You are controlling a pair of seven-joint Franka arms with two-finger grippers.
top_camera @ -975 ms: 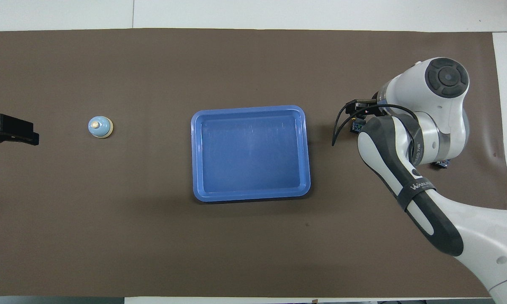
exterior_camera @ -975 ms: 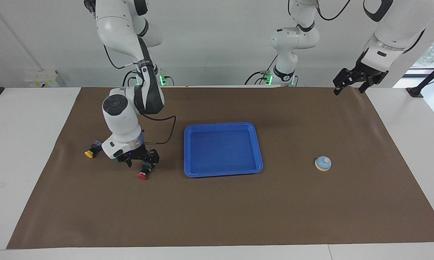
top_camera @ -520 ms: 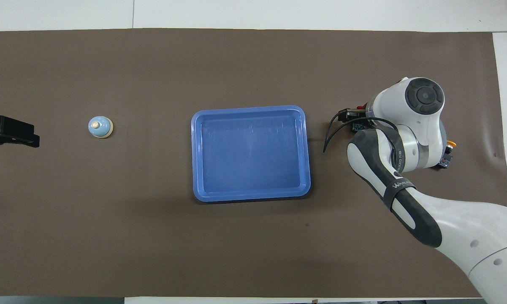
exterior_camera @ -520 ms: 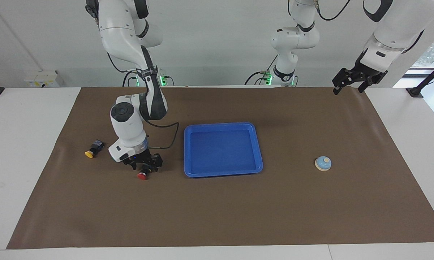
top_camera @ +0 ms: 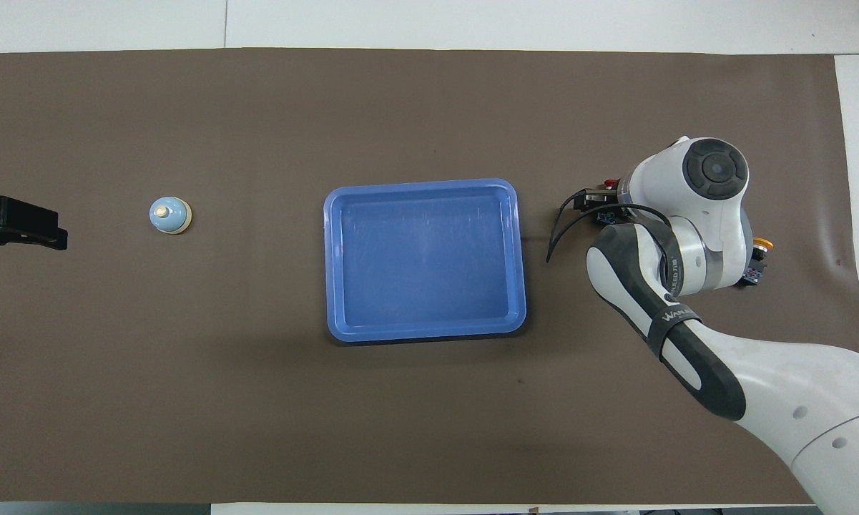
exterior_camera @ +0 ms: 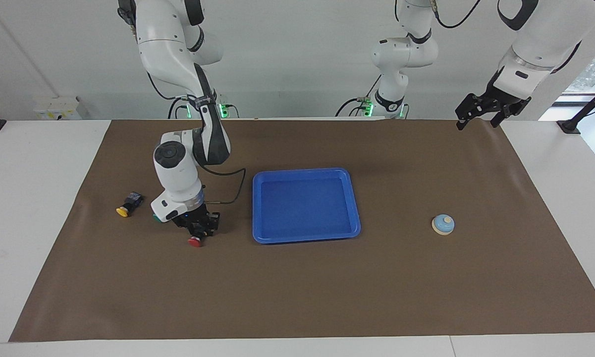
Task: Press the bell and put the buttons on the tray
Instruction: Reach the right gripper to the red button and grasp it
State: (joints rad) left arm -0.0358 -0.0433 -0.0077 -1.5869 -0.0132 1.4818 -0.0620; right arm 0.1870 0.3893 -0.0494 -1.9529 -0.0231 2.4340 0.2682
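Yellow button [exterior_camera: 123, 211] is lying on the brown mat [exterior_camera: 297, 292] toward the right arm's end of the desk [exterior_camera: 34, 198], well apart from the tray. Beside it, a sliver of green button [exterior_camera: 155, 216] is peeking out by the right arm's wrist, mostly hidden. The right tool [exterior_camera: 198, 234] is sitting low over the mat, and its fingers seem to be clenching the black body of the red button [exterior_camera: 194, 241], whose cap is pointing away from the robots; whether that button is touching the mat is hard to say. In the overhead view the right arm's wrist is covering most of this spot, with only a speck of red showing at its edge. The blue tray [exterior_camera: 354, 218] is lying mid-desk with nothing in it. The bell [exterior_camera: 443, 224] is standing alone toward the left arm's end. The left tool [exterior_camera: 479, 119] is waiting raised over the mat's edge by its own base, fingers spread and holding nothing.
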